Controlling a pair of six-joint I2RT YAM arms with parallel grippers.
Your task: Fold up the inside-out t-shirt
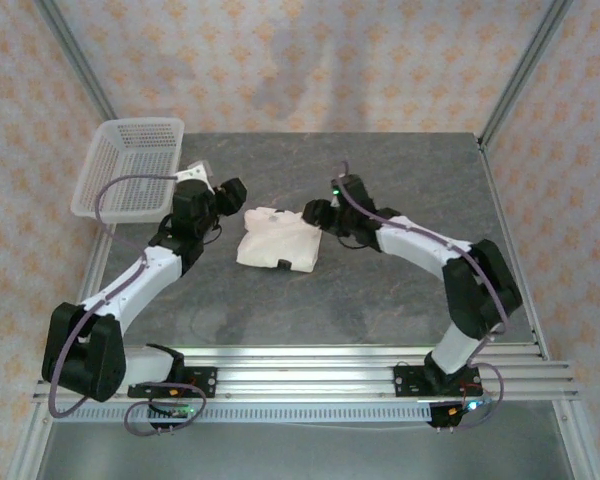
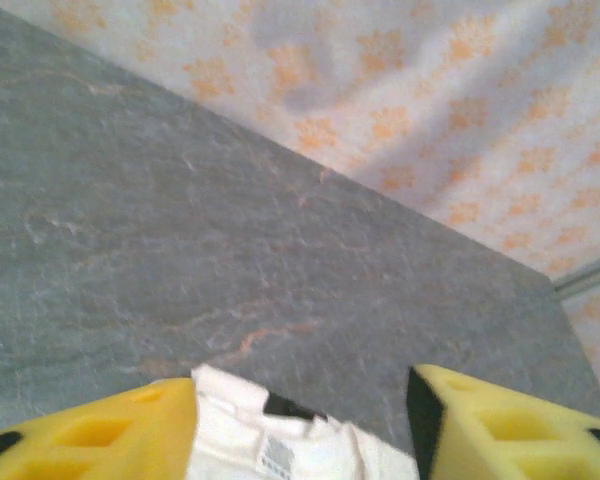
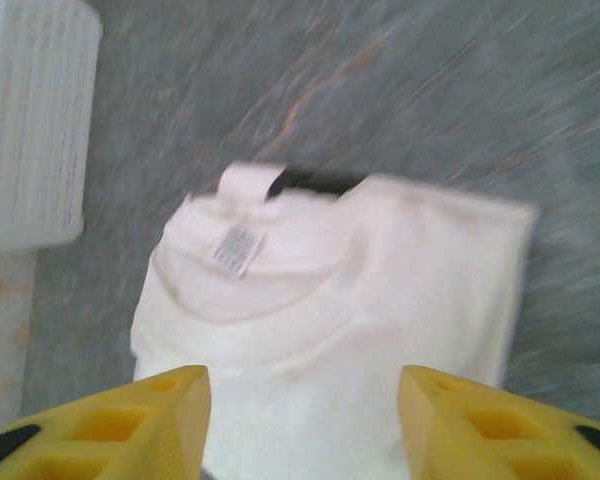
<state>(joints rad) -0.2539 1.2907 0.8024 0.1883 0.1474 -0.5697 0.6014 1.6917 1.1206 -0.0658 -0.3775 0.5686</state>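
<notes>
The t-shirt lies folded small; left gripper and right gripper flank it (jaws apart, holding nothing). Folding seems done; next, both must retreat without snagging.

1. The left arm and right arm share one build: white link shells between bulky black joint housings.
2. A thin purple-grey cable loops along the left arm, and a matching one runs along the right.
3. Each arm ends below in a black base plate on a ribbed aluminium rail, with small lit indicators at the front.
4. A green status light glows on the right arm's black wrist.
5. Seen from the wrist cameras, the jaws are bright yellow moulded plastic with recessed rectangular pockets and black patches near their bases.
</notes>
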